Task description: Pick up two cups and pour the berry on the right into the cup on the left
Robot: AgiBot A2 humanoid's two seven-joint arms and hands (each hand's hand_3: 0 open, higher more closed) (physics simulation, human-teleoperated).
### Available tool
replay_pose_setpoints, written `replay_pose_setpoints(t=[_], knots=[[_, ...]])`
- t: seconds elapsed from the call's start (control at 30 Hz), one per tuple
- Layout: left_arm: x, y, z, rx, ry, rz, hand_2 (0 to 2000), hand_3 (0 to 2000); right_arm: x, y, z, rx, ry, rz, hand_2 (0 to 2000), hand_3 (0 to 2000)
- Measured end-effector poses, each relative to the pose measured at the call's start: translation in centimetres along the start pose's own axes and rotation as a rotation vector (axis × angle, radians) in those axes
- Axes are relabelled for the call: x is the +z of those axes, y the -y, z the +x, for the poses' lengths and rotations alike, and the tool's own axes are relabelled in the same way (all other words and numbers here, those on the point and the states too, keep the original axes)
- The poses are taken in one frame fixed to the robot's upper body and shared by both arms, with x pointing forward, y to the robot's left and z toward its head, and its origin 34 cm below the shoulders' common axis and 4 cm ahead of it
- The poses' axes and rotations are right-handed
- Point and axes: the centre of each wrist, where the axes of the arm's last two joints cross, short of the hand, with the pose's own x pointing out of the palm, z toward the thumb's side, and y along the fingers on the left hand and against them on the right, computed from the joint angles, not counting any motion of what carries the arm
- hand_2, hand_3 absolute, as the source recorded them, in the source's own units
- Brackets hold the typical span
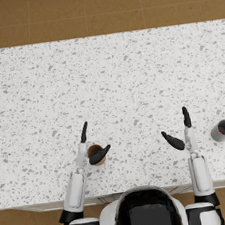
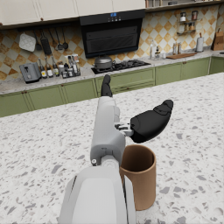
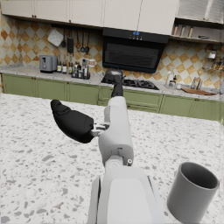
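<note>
A brown cup (image 1: 94, 152) stands upright on the speckled counter, right beside my left hand (image 1: 90, 148). In the left wrist view the brown cup (image 2: 139, 175) sits by the wrist, below the spread thumb; the left hand (image 2: 131, 116) is open and holds nothing. A grey cup (image 1: 222, 130) stands near the counter's right side, with a red berry (image 1: 221, 132) showing inside. My right hand (image 1: 181, 131) is open, a short way to the left of that cup. The right wrist view shows the grey cup (image 3: 191, 191) beside the forearm, apart from the right hand (image 3: 94, 118).
The white speckled counter (image 1: 110, 79) stretches far ahead of both hands, with its front edge just below the cups. Brown floor lies beyond it. The wrist views show green kitchen cabinets (image 2: 65, 92) and a stove (image 3: 127, 83) in the distance.
</note>
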Motion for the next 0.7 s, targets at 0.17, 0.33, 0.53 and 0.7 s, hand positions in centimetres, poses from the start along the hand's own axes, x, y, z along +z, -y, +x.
replay_pose_setpoints(t=[0.17,0.33,0.53,0.7], knots=[[-0.5,1.5,-0.2,0.004,-0.041,-0.036,0,0,0.5,-1.1,-3.2,-0.15,-0.097,-0.011,0,0],[-1.6,3.4,-0.4,0.003,-0.055,-0.108,0,0,0.2,-3.1,-6.7,-0.33,-0.26,0.037,0,0],[-3.3,5.3,-0.8,0.012,-0.06,-0.204,0,0,-1.2,-5.3,-8.7,-0.441,-0.308,0.13,0,0],[-4.4,5.6,-0.7,0.018,-0.049,-0.246,0,0,-3.5,-6.6,-10.4,-0.51,-0.301,0.233,0,0]])
